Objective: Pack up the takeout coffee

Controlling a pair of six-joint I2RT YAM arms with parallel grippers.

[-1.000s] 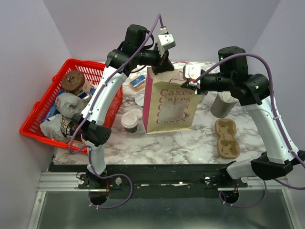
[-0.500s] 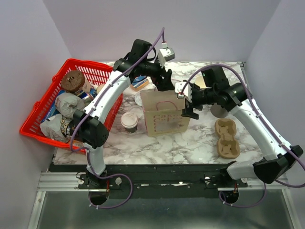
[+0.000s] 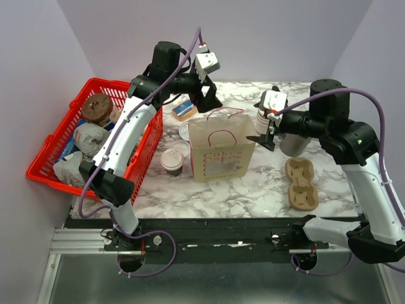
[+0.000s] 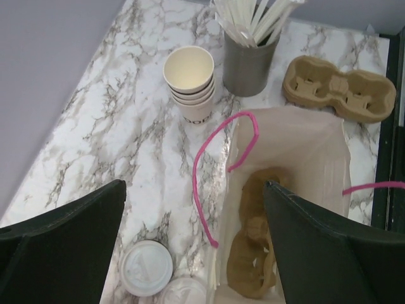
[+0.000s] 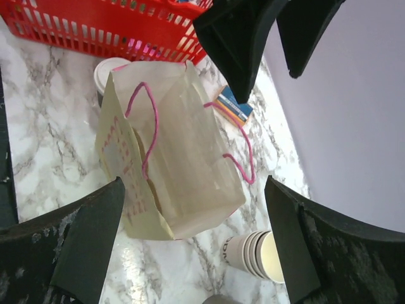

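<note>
The takeout coffee [image 3: 172,161], a small cup with a white lid and a dark lower band, stands on the marble just left of the paper bag [image 3: 221,151]; in the right wrist view it [image 5: 106,68] peeks out behind the bag [image 5: 171,164]. The bag stands upright and open, pink handles loose, with a brown cup carrier [image 4: 258,253] inside. My left gripper [image 3: 210,101] [image 4: 194,190] hovers open above the bag's back edge. My right gripper [image 3: 264,136] [image 5: 194,183] is open to the right of the bag. Neither holds anything.
A red basket [image 3: 44,166] of wrapped food sits at the left. A loose white lid [image 3: 185,131] and a blue packet [image 3: 183,111] lie behind the coffee. Stacked plain cups [image 4: 190,82], a grey cup of sticks [image 4: 247,60] and a second cup carrier [image 3: 301,183] are right of the bag.
Both grippers have opened and let go of the bag, which came down from its raised, tilted pose to stand on the table. Both arms have drawn back from it.
</note>
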